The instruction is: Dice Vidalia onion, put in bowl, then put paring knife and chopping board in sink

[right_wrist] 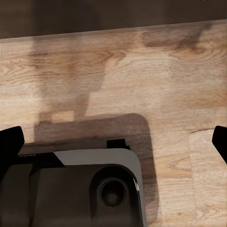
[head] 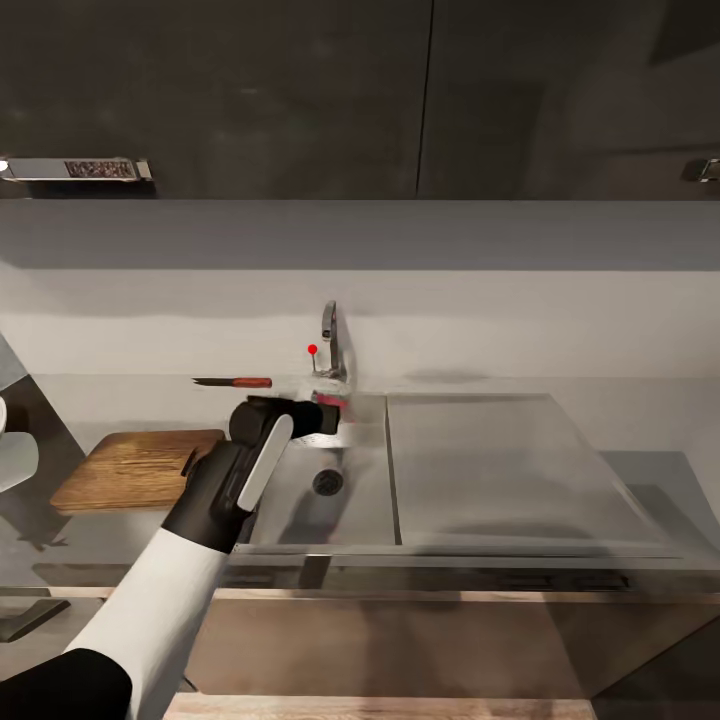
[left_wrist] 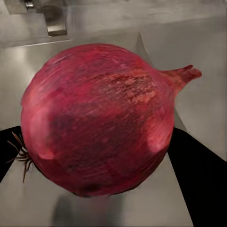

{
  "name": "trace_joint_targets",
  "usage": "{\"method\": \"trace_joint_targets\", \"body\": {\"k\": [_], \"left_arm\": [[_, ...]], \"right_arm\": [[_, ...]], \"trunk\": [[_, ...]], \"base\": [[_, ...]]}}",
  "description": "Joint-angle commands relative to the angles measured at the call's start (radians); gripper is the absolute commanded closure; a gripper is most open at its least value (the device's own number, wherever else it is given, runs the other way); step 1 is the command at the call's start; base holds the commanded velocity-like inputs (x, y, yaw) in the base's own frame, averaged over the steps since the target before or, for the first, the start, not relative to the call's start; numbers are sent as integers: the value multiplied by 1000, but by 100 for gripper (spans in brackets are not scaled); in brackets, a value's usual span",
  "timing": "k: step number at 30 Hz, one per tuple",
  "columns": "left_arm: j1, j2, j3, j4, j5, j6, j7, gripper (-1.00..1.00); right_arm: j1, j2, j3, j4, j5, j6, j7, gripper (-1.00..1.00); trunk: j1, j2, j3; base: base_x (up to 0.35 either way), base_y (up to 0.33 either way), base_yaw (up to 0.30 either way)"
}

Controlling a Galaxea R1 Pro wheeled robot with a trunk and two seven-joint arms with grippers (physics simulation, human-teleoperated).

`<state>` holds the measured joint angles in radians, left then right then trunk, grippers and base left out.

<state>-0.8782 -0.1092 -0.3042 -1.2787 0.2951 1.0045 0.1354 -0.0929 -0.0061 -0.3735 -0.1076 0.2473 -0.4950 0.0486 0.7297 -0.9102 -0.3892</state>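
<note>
Onion: red-skinned Vidalia onion (left_wrist: 101,118) up close in the left wrist view, dark fingers (left_wrist: 196,175) flanking it on both sides, grey basin floor behind.
Left gripper: (head: 322,415) clamped on the onion, reaching over the rear left part of the sink (head: 360,505), just in front of the chrome tap (head: 330,345) with its red knob (head: 312,349).
Right gripper: (right_wrist: 113,139) fingertips far apart at the frame edges, nothing between them; wood floor and the robot's base below.
Chopping board: (head: 135,468) on the countertop (head: 650,430) just left of the sink, bare.
Paring knife: (head: 233,382) lying behind the board, near the backsplash.
Bowl: white edge (head: 12,455) at far left, probably the bowl.
Step in hand: taking the onion out of the sink; whether it is lifted clear of the basin floor, cannot tell.
Next move: raise it over the basin's left rim, carry it left, set it on the board.
</note>
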Motion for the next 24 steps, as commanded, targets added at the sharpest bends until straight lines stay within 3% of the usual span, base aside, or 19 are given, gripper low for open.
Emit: {"method": "trace_joint_targets", "body": {"k": [1,4,11,24], "left_arm": [[-1,7,-1,-8,12,3,10,100],[0,23,-1,-19,12,3,10,100],[1,28,0,-25,12,3,10,100],[1,35,2,-121,11,3,10,100]], "right_arm": [[-1,0,-9,1,5,-4,5,-100],[-1,0,-9,0,5,-4,5,-100],[-1,0,-9,1,5,-4,5,-100],[-1,0,-8,1,6,-4,5,-100]], "trunk": [[0,-1,-1],[0,-1,-1],[0,-1,-1],[0,-1,-1]], "base": [[0,0,0],[0,0,0],[-35,9,0],[-226,186,0]]}}
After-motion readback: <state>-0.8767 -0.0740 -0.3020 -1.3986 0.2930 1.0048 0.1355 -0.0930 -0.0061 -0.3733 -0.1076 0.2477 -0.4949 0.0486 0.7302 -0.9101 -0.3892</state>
